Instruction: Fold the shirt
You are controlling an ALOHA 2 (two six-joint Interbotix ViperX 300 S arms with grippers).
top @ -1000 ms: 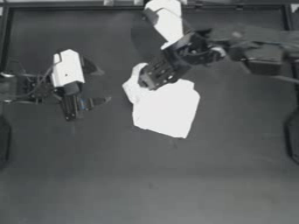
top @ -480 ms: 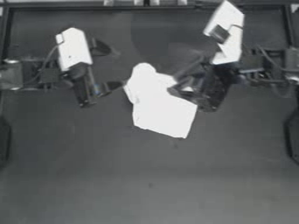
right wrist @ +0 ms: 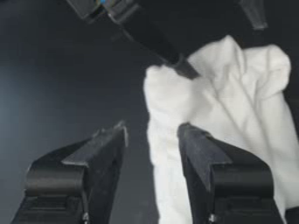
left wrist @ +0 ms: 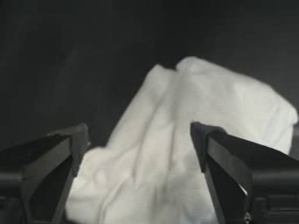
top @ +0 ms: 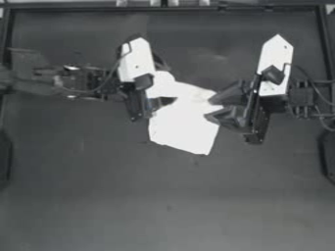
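Mid-table: shirt [top: 180,122] bunched | left claw [top: 152,104], right claw [top: 219,105] open, flanking

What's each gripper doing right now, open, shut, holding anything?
Left gripper: open, holding nothing, over the shirt.
Right gripper: open, empty, at the shirt's edge.

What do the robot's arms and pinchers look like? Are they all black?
Mostly dark. Each arm is dark, jointed metal with thin cables running along it, and each carries a flat, angular white plate near the wrist. The left end effector and right end effector each have two chunky black fingers with narrow, tapered tips.
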